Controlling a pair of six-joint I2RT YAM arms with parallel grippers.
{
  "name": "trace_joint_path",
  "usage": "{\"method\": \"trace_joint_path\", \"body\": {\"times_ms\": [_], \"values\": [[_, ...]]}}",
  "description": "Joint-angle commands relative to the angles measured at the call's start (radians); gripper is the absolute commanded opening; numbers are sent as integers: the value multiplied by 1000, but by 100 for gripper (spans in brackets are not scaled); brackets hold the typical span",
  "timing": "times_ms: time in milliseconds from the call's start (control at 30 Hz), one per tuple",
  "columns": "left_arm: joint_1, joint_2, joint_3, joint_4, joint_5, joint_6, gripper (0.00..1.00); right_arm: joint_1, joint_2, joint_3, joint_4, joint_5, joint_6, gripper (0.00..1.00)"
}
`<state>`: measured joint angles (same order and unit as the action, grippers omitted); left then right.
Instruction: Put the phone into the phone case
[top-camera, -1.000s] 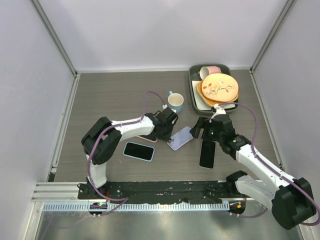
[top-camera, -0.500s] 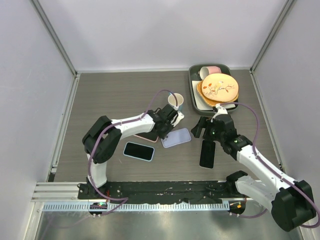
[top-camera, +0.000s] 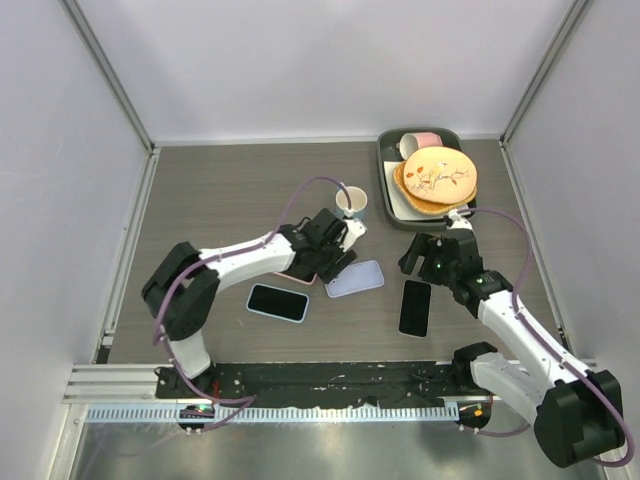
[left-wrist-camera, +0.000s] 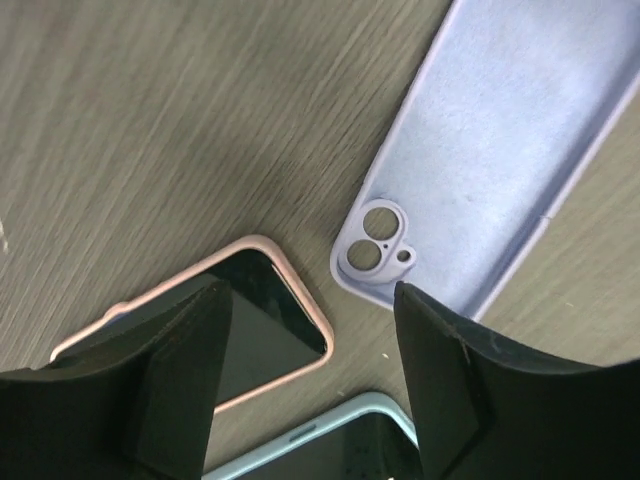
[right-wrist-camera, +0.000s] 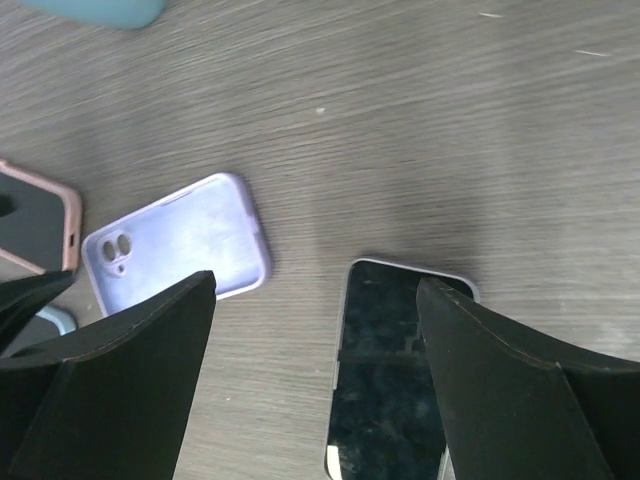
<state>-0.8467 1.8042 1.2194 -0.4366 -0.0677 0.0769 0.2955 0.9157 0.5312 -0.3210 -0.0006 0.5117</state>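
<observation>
With left tool (left-wrist-camera: 310, 300) and right tool (right-wrist-camera: 315, 280) both spread, pinching nothing, the lilac case (top-camera: 355, 278) lies loose at 10 o'clock of the bare phone (top-camera: 415, 307) on the worktop (top-camera: 220, 200), so seating the phone may skid it aside

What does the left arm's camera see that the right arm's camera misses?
Only the left wrist view plainly shows the blue-cased phone, at its bottom edge; the right wrist view has at most a pale sliver at its left edge that may be the same phone. Only the right wrist view shows the dark phone, lying bare on the table, and a bit of the teal cup at the top edge. Both show the empty lilac case, inside facing up with its camera cutout, and the pink-cased phone next to it.
</observation>
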Motion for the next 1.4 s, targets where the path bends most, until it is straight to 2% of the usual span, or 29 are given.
{"method": "trace_joint_path", "body": {"times_ms": [0, 133, 233, 567, 700, 767, 1067, 1367], "values": [[41, -198, -72, 198, 61, -123, 71, -74, 8, 16, -81, 45, 36, 88], [124, -270, -109, 263, 263, -305, 72, -99, 54, 3, -84, 59, 68, 85], [170, -292, -118, 299, 377, -362, 72, -107, 101, -2, -85, 34, 70, 84], [222, -325, -123, 305, 482, -422, 73, -107, 227, -59, -40, -78, 110, 82], [233, -335, -127, 314, 511, -428, 73, -98, 279, -34, -15, -163, 61, 81], [236, -336, -129, 318, 520, -434, 73, -87, 302, -25, 9, -260, 34, 81], [270, -332, -143, 372, 569, -482, 73, 192, 341, 9, 33, -292, -9, 83], [278, -328, -210, 429, 605, -558, 73, 419, 405, 42, 197, -375, 8, 82]]}}
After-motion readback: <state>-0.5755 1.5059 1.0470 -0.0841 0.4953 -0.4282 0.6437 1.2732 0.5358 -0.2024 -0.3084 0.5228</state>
